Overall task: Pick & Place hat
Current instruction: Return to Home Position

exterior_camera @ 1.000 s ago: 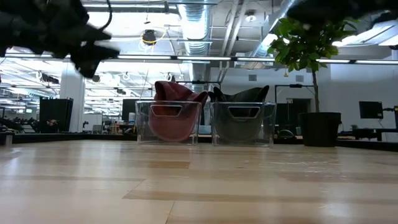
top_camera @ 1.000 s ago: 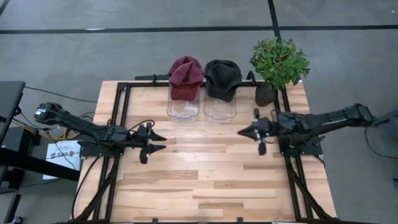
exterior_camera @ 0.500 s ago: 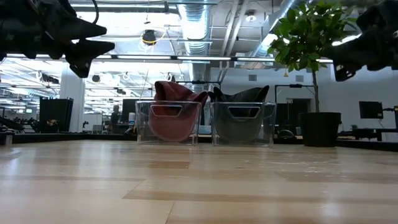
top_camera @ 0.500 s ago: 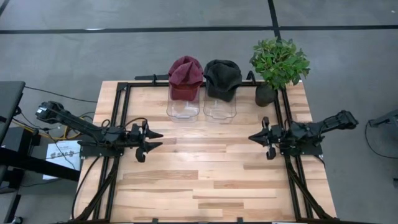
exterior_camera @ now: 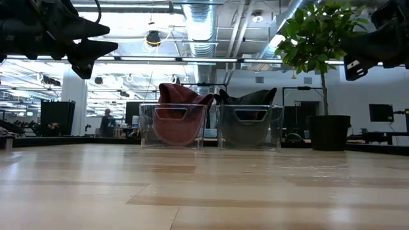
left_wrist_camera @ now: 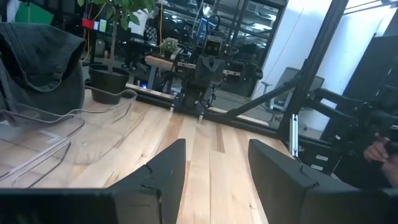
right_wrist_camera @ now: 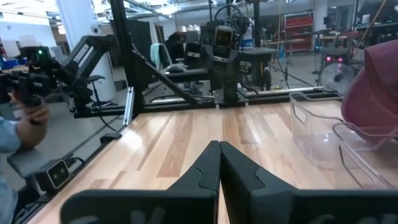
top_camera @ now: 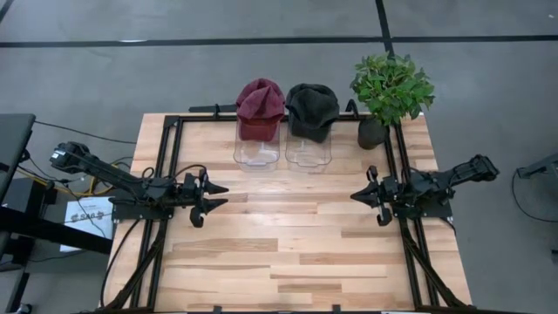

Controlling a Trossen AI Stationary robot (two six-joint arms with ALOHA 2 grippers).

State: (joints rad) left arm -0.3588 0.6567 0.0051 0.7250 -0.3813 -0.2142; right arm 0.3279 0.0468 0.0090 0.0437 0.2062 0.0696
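- Right gripper (top_camera: 355, 197) has pulled back to its side rail, fingers pressed together, empty.
- Left gripper (top_camera: 225, 195) stays opposite it, fingers spread, empty.
- Red cap (top_camera: 260, 100) sits in the left bin (top_camera: 257, 153) and black cap (top_camera: 311, 105) in the right bin (top_camera: 308, 154), beyond and between the grippers.
- Wooden table (top_camera: 288, 253); potted plant (top_camera: 391, 85) beyond the right gripper; a person (exterior_camera: 105, 122) far behind.

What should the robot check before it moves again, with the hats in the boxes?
1. Is the red cap in the left bin? Ok, it sticks up above the rim.
2. Is the black cap in the right bin? Ok.
3. Is the left pincer empty? Ok, open, at the table's left side.
4. Is the right pincer empty? Ok, shut on nothing, at the right side.
5. Is any hat lying on the table? Ok, none.
6. Is the potted plant upright? Ok.
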